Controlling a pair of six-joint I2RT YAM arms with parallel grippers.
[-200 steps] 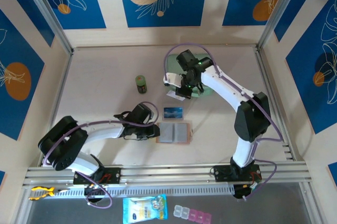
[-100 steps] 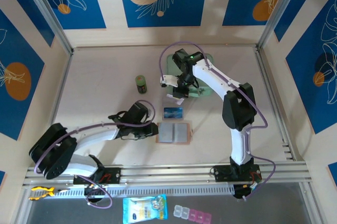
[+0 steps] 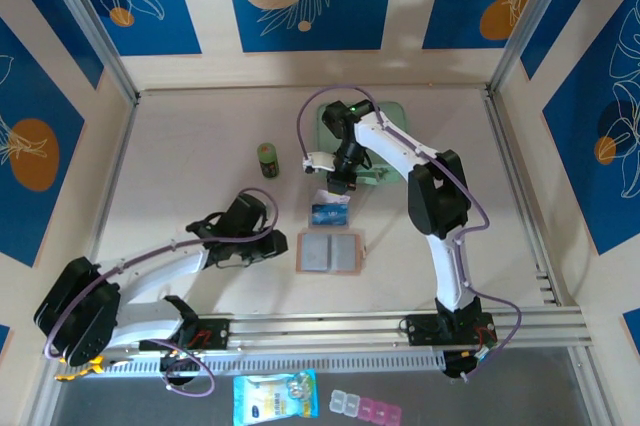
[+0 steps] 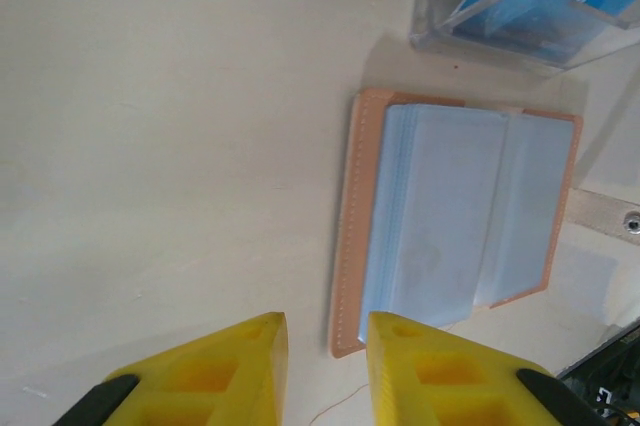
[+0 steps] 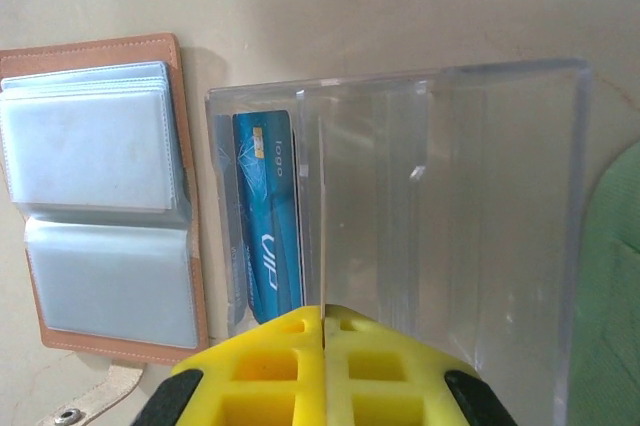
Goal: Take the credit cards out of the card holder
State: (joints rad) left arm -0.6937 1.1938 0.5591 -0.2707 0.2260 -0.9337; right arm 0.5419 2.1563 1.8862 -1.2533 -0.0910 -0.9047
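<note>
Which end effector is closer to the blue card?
Right. The right end effector pinches a thin card above the clear plastic box that the blue card shows through. The left end effector sits farther off, open, beside the wallet's edge.

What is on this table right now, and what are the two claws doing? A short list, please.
card holder: lying open, clear pockets facing up
credit card: blue, outside the holder, seen through the clear box
clear box: on the table, below a thin card pinched by the right gripper
left gripper: open, at the holder's edge
green case: far side, partly under the right arm
small jar: upright, apart from the rest
</note>
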